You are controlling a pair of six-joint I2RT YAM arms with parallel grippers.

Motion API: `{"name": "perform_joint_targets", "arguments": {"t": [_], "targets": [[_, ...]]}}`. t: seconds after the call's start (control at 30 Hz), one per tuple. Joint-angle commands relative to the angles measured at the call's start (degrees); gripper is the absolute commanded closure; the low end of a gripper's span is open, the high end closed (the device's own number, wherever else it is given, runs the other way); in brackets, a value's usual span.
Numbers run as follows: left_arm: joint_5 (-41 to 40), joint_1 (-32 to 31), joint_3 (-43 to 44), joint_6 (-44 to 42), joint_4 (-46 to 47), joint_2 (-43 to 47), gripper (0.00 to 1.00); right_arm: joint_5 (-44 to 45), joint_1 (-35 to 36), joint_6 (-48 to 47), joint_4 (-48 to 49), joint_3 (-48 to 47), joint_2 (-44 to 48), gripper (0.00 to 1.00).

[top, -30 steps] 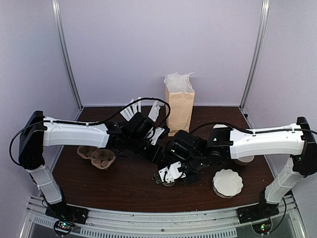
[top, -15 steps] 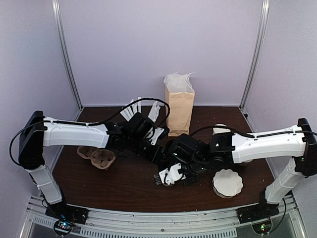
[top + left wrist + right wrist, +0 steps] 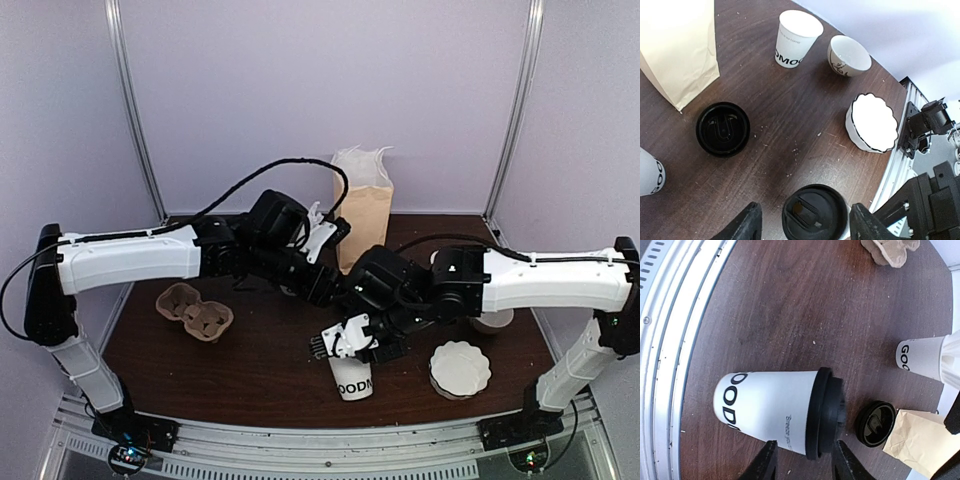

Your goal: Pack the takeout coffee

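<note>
1. The white paper cup (image 3: 352, 382) with black lettering and a round black plastic lid is on its side near the brown table (image 3: 250, 380)'s front edge.
2. The right gripper (image 3: 804, 461) is narrow at the lid's rim; grip unclear.
3. The left gripper (image 3: 805, 226) spreads wide above.

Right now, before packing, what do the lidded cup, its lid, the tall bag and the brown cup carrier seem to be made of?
The cup looks like matte white paper with black print. The lid seems moulded black plastic, slightly shiny. The bag is probably tan kraft paper, creased. The carrier is likely moulded pulp: dull, rough, brown.
</note>
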State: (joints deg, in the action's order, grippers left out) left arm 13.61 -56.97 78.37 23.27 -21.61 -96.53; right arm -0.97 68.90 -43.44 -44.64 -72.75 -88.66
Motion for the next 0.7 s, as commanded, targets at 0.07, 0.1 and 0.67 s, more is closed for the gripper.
{"name": "perform_joint_targets", "arguments": {"t": [0.07, 0.1, 0.67], "targets": [[-1.53, -1.03, 0.69, -5.35, -6.32, 4.13, 0.36, -4.81, -1.04, 0.75, -4.15, -1.22, 4.13, 0.59], [-1.46, -1.11, -0.11, -5.51, -6.76, 4.62, 0.36, -5.42, -1.03, 0.73, -3.93, -0.35, 4.27, 0.59], [-19.24, -12.2, -6.71, 17.94, -15.92, 6.03, 0.14, -22.7, -26.57, 15.36, 0.44, 6.8, 12.15, 0.26]]}}
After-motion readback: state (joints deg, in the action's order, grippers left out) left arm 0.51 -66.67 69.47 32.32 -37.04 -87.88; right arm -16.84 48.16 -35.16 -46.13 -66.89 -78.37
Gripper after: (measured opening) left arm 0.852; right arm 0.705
